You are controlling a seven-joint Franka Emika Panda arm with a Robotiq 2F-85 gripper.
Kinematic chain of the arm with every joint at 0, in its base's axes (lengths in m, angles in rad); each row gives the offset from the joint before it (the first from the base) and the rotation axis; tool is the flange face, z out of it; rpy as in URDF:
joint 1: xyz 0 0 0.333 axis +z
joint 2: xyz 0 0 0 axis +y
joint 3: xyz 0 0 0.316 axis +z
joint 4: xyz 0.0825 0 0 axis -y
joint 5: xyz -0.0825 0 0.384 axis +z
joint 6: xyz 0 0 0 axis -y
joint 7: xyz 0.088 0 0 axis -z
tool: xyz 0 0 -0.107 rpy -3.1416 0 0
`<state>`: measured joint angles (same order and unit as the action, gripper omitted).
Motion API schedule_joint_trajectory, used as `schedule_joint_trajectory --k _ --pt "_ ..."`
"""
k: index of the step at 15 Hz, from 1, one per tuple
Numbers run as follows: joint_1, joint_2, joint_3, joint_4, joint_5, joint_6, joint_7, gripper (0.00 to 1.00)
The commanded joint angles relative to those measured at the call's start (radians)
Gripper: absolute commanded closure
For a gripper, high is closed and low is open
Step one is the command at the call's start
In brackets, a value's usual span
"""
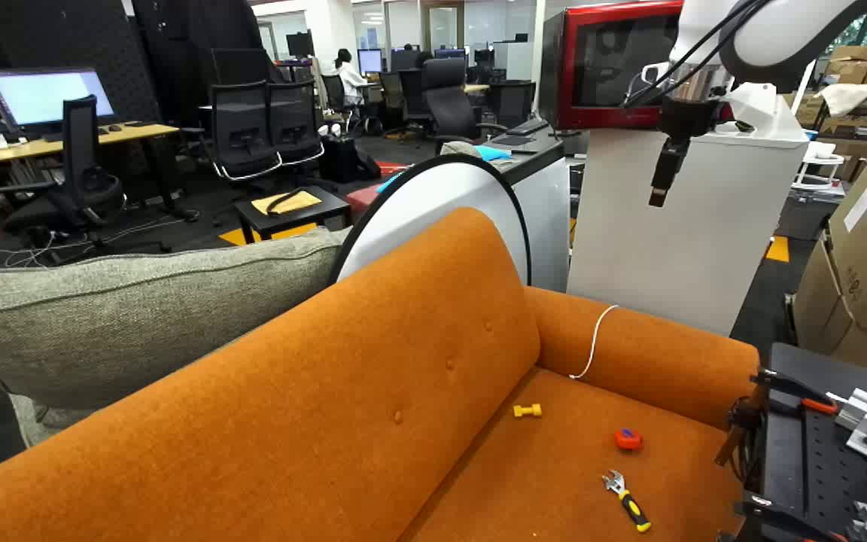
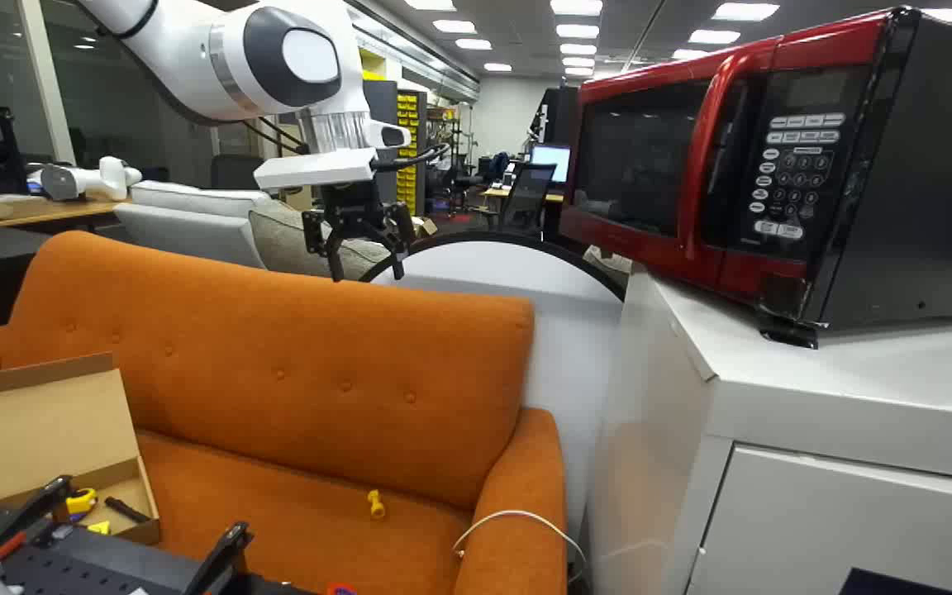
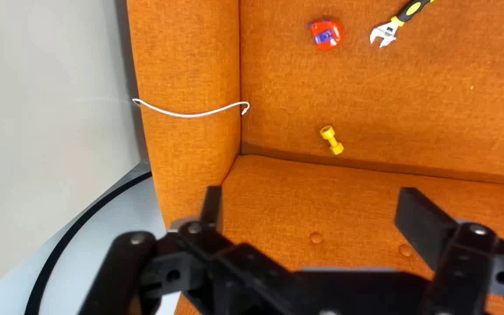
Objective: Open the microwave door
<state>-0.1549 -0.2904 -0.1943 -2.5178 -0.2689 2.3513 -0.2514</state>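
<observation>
Keypad (image 2: pixel 798 178) print too small to read. Microwave (image 2: pixel 782 165) sits on the white cabinet (image 2: pixel 873 413), long axis level, front turned toward the orange fabric sofa (image 2: pixel 278 347). Door (image 2: pixel 658 157) closed: glossy red frame (image 2: pixel 641 245), dark glass (image 2: pixel 629 157), upright bowed handle (image 2: pixel 697 157). Gripper (image 2: pixel 368 270) well apart from it, fingers (image 3: pixel 425 227) spread wide, nothing in hold.

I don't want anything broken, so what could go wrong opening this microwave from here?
The microwave appears to overhang the edge of the white cabinet, so pulling could shift it. The open gripper points down, apart from the handle, so its grasp might miss. Black cables looping above the gripper could snag.
</observation>
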Motion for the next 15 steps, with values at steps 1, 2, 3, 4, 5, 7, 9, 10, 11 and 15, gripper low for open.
schedule_joint_trajectory --k 1,2,3,4,5,7,9,10,11,15 --pt "-0.006 0.000 0.006 0.001 0.003 -0.002 -0.002 0.00" --pt "-0.021 -0.010 0.009 -0.005 -0.025 0.020 0.030 0.00" --pt "-0.031 -0.024 0.007 -0.015 -0.030 0.047 0.053 0.00" --pt "-0.042 -0.042 0.002 -0.028 -0.033 0.087 0.073 0.00" --pt "-0.054 -0.057 0.001 -0.037 -0.041 0.123 0.094 0.00" --pt "-0.081 -0.094 -0.006 -0.060 -0.043 0.217 0.132 0.00" --pt "-0.138 -0.129 0.008 -0.079 -0.090 0.300 0.192 0.00" --pt "-0.191 -0.140 0.031 -0.087 -0.157 0.335 0.246 0.00" --pt "-0.132 -0.112 0.001 -0.047 -0.076 0.260 0.164 0.00" --pt "-0.137 -0.119 0.005 -0.056 -0.084 0.266 0.171 0.00"
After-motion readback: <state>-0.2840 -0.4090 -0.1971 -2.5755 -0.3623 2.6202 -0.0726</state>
